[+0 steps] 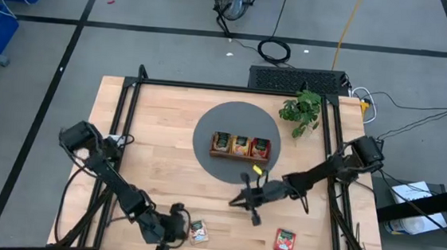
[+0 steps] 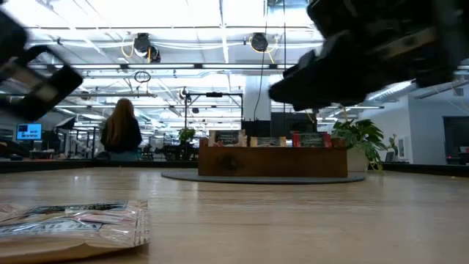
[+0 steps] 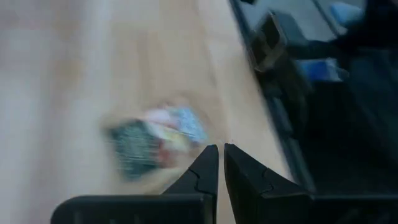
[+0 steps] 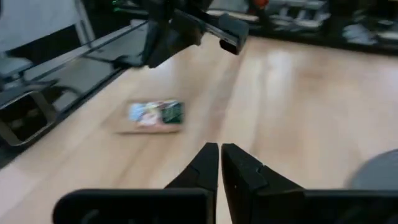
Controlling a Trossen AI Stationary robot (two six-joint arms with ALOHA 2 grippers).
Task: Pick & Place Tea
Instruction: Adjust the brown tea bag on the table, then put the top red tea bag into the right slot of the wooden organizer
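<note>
Filling of the tray [image 1: 220,152] looks partly done, two sachets, cream [image 1: 198,232] and red [image 1: 285,241], lie loose toward six o'clock, while left gripper [image 1: 177,224] and right gripper [image 1: 243,199] are clenched on nothing.

Five tea sachets show in all: three stand in the one wooden tray [image 1: 215,151], a cream-white one [image 1: 222,142], an orange-yellow one [image 1: 241,145] and a red one [image 1: 260,149]. Two lie loose on the one wooden table [image 1: 157,160], a cream-white sachet with a dark green top [image 1: 198,232] and a red sachet [image 1: 285,241]. There is one grey round mat [image 1: 207,124], one potted plant [image 1: 302,111], two robot arms and one person [image 2: 122,132] in the room behind.
</note>
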